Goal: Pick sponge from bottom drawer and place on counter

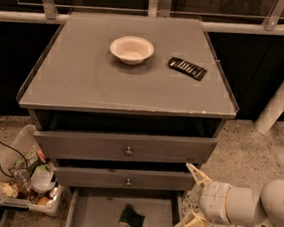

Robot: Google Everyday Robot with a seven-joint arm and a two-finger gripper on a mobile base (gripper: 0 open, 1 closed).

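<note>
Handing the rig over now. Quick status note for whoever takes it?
Hand: open, empty, low on the right, just outside the open bottom grey drawer.
Small green-and-yellow sponge: lying in that drawer, not gripped.
Flat grey counter top: holds a white bowl and a black ridged rectangle.
Done: drawer open. Left: grasp sponge, lift, place on counter.

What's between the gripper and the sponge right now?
In the camera view, only the bottom drawer's right wall and a strip of its bare floor separate the open gripper, beside the drawer, from the sponge.
</note>
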